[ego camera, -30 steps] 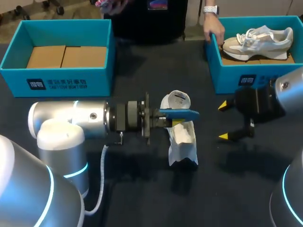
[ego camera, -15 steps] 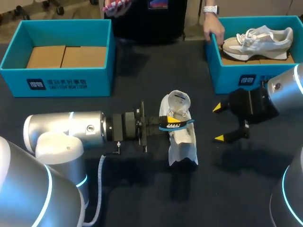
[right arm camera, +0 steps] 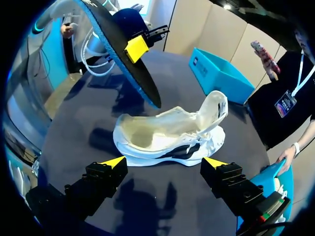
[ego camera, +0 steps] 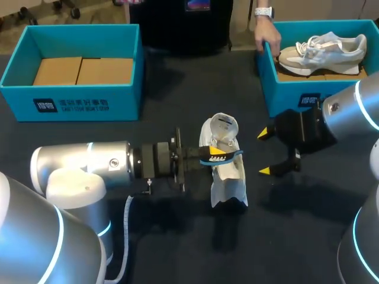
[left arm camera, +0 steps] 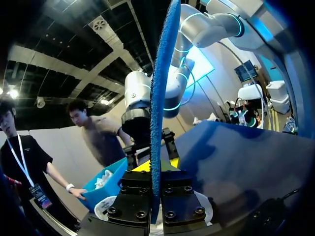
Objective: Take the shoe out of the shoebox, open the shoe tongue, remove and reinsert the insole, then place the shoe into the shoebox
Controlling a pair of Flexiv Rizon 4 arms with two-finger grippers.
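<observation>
Evidently the insole is already out of the shoe, so the step in hand looks like the reinsertion. The left end effector [ego camera: 214,155] is clamped on the blue insole [ego camera: 228,155] [left arm camera: 160,98], which the left wrist view shows running edge-on up from between its fingers. It hangs just above the white sneaker [ego camera: 228,174]. The sneaker lies on the dark counter [ego camera: 177,242] between the two teal shoeboxes, its tongue pulled back and its mouth gaping [right arm camera: 167,132].

The right end effector [ego camera: 263,152] hovers just beside the sneaker with its yellow-tipped fingers spread wide and nothing between them. The sneaker is straight ahead of it in its own wrist view.

By my reading, the next move calls for turning the insole to run along the sneaker's length. Its front end should then be fed down into the opening. The right end effector seems best used to steady the sneaker or hold the tongue back.

Against a second ago, the insole looks much the same to the head camera. The left arm has drawn back a little, and the right end effector has come in closer to the sneaker. The left shoebox [ego camera: 77,105] sits where it was, holding only cardboard.
</observation>
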